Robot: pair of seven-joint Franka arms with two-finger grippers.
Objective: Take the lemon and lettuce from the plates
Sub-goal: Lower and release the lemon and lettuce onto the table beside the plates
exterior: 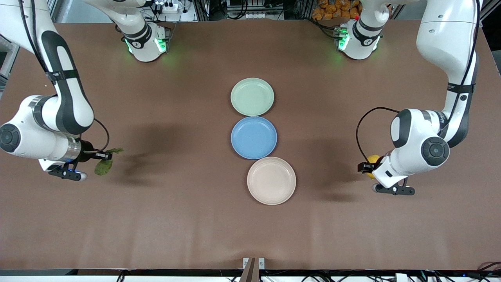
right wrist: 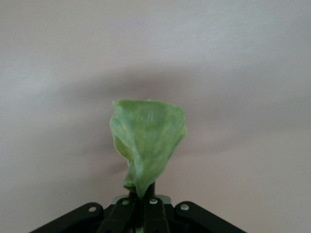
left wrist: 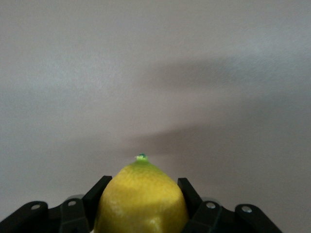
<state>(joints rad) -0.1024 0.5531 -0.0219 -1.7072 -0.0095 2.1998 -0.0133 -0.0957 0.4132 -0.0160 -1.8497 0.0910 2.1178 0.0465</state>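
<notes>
I judge the picking done: my left gripper [left wrist: 141, 206] pinches the lemon [left wrist: 142, 199] over bare table at the left arm's end. My right gripper [right wrist: 143, 206] is pressed together on the lettuce [right wrist: 148, 148] over the right arm's end. The mint plate [exterior: 252, 96], blue plate [exterior: 253, 137] and beige plate [exterior: 271, 180] lie empty, so next I'd just hold or set both down.

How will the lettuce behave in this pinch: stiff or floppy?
Probably floppy: the lettuce folds and droops from the right tool, which is shut on its narrow end. It looks thin, so likely light and easily torn, and it may sway while carried above the table.

The lemon [left wrist: 141, 204] has glossy, finely pitted skin; the lettuce [right wrist: 147, 141] is thin and wrinkled; the brown worktop [exterior: 176, 219] looks matt.
</notes>
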